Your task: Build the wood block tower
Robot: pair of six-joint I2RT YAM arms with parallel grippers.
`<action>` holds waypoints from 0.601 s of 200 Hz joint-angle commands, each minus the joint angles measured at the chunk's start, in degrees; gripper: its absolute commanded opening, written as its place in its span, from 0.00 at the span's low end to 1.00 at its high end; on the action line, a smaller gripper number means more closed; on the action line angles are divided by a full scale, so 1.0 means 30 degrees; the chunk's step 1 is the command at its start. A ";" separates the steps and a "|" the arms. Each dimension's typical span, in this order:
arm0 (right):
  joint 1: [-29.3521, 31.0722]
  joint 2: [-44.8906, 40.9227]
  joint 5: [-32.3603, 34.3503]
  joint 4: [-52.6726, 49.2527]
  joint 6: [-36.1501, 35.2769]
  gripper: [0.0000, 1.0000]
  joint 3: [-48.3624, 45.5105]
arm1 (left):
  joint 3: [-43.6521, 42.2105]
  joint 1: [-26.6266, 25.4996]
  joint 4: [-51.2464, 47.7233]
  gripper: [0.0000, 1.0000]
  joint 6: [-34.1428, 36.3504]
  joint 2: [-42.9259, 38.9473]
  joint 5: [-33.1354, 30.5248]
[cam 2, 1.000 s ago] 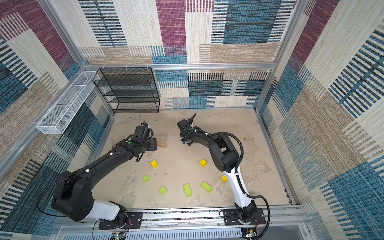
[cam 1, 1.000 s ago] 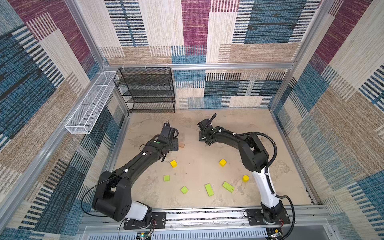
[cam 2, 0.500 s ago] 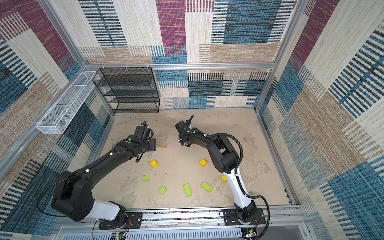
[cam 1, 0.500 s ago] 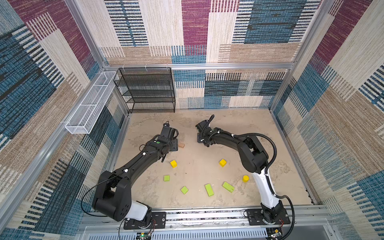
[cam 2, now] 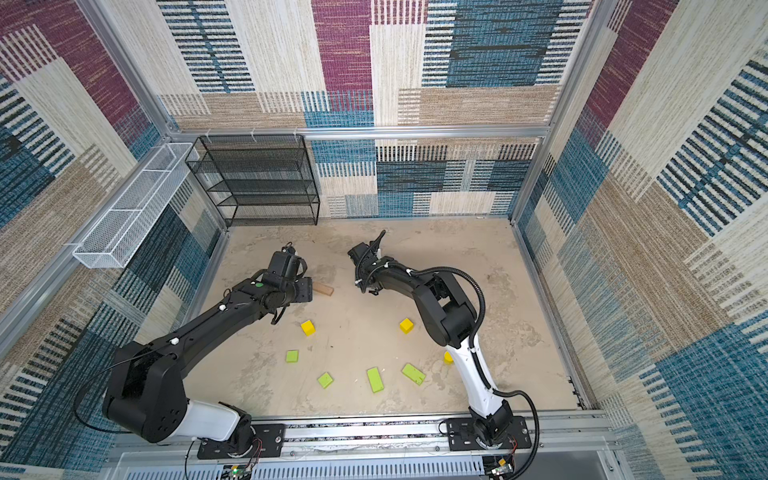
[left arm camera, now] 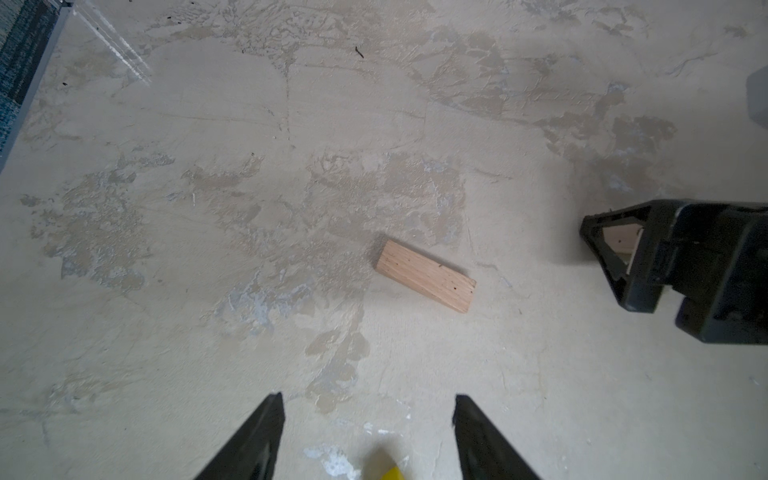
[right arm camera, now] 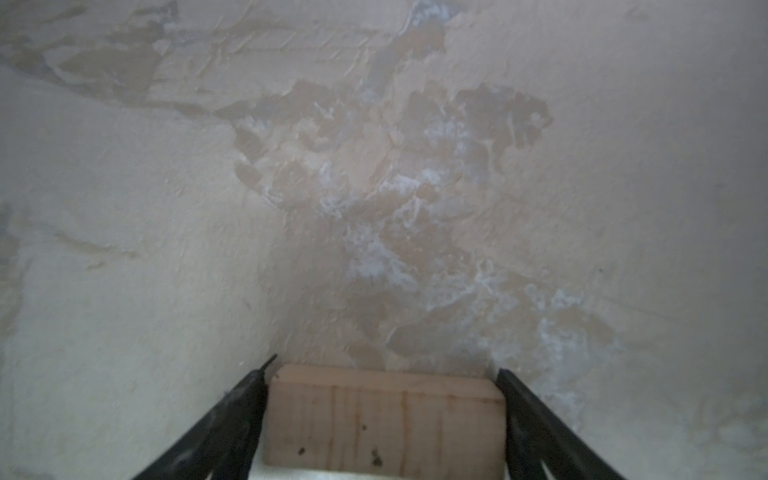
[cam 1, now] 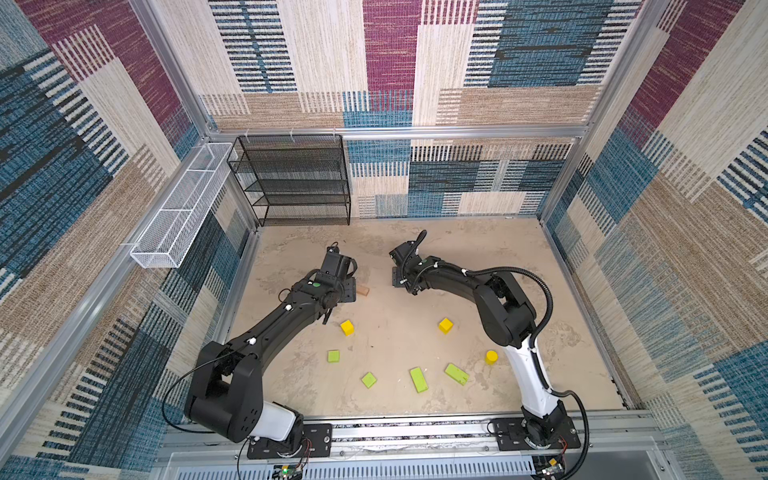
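One tan bar (right arm camera: 384, 419) sits between the fingers of my right gripper (right arm camera: 384, 372), low over the floor, and both fingers press against its ends. In both top views this right gripper (cam 1: 397, 277) is at the back centre. A second tan bar (left arm camera: 426, 275) lies flat on the floor ahead of my left gripper (left arm camera: 368, 399), which is open and empty. In a top view that bar (cam 1: 364, 291) pokes out beside the left gripper (cam 1: 349, 290). Two yellow cubes (cam 1: 347, 327) (cam 1: 445, 325), a yellow cylinder (cam 1: 491, 356) and several lime-green flat pieces (cam 1: 419, 379) lie scattered nearer the front.
A black mesh shelf (cam 1: 299, 183) stands at the back left against the wall. A white wire basket (cam 1: 183, 208) hangs on the left wall. Patterned walls enclose the beige floor (cam 1: 415, 249) on all sides.
The right gripper has shifted a little near the floor with the tan bar between its fingers. The left arm and the loose blocks have not moved.
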 commanded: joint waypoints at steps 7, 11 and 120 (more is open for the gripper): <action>0.0031 0.0101 -0.0623 -0.1267 0.0047 0.83 -0.0197 | 0.0160 -0.0014 -0.0205 0.70 0.0490 0.0041 -0.0322; 0.0022 0.0101 -0.0617 -0.1241 0.0056 0.83 -0.0220 | 0.0175 -0.0021 -0.0225 0.70 0.0490 0.0041 -0.0345; 0.0025 -0.0129 -0.1135 -0.0673 -0.1150 0.74 -0.0715 | 0.0168 -0.0006 -0.0406 0.70 0.0578 -0.0014 -0.0556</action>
